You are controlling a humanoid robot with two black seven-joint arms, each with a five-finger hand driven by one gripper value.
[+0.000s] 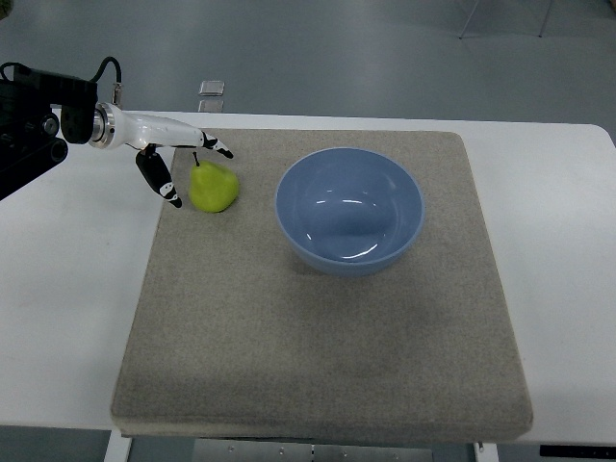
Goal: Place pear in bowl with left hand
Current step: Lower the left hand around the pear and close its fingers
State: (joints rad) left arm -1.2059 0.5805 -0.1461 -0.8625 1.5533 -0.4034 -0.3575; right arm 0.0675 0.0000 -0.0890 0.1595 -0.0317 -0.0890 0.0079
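1. The task is at an early stage: the pear [214, 187] lies on the mat [318, 318], left of the bowl [350, 210] and apart from it, and the bowl holds nothing.
2. The left hand [178, 166] reaches in from the left edge and sits right at the pear, its fingers [214, 146] spread over the fruit's top and its thumb low on the left side. The hand looks released, with no firm hold visible; whether any fingertip touches the pear cannot be told.
3. Left to do, as judged here: close on the pear, lift it, carry it to the right over the rim, and let it go inside.
4. The right hand is out of view.
5. The pear is yellow-green, smooth and rounded, with a dark stem pointing up.
6. The bowl is light blue, round and deep, with a glossy, hard-looking surface that catches reflections.
7. The mat is beige-grey, square with rounded corners, and looks like coarse felt; it lies on a smooth white tabletop [67, 308].
8. The hand has a glossy white shell with black fingertips.
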